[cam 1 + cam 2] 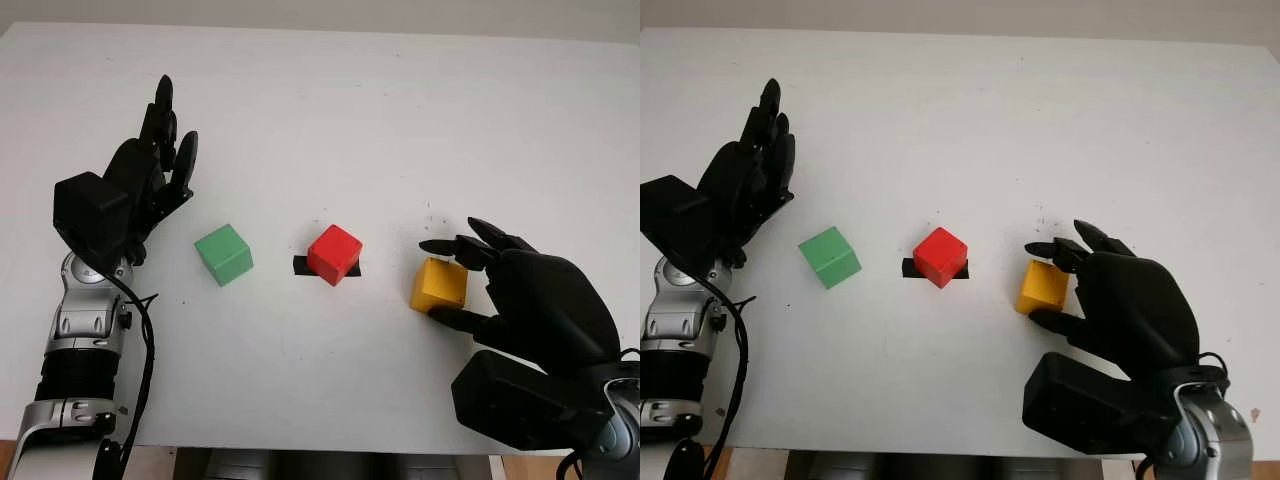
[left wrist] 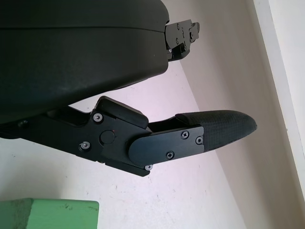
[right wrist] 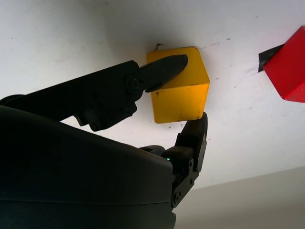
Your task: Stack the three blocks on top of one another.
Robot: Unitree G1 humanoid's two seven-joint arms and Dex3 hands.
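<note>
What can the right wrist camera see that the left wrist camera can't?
The right wrist view alone has the yellow block, between the right hand's fingers, and a corner of the red block sitting on black tape. The left wrist view alone has the top of the green block and the open left hand, which holds nothing. Both share the white table and a black hand shell up close.

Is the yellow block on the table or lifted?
On the table: the yellow block sits there, right hand fingers on two sides.
</note>
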